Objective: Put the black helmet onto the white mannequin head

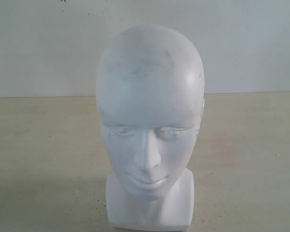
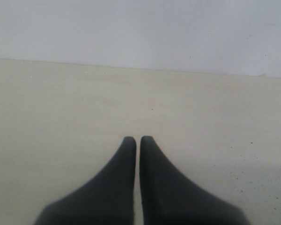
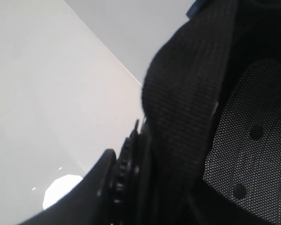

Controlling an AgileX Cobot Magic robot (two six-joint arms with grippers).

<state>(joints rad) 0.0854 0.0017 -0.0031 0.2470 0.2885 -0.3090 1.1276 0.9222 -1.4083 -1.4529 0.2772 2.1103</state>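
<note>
The white mannequin head [image 1: 150, 111] stands upright on its squarish base at the middle of the exterior view, facing the camera, bald and bare. No arm and no helmet show in that view. The right side of the right wrist view is filled by the black helmet [image 3: 187, 103], seen from its inside with padded lining and mesh. My right gripper [image 3: 131, 159] is shut on the helmet's rim, with one dark finger [image 3: 100, 180] on the outer side. My left gripper [image 2: 138, 139] is shut with nothing in it, hanging over bare tabletop.
A pale beige tabletop [image 1: 43, 145] runs back to a plain white wall [image 1: 38, 43]. In the right wrist view a small bright white patch [image 3: 61, 190] shows beside the finger; I cannot tell what it is.
</note>
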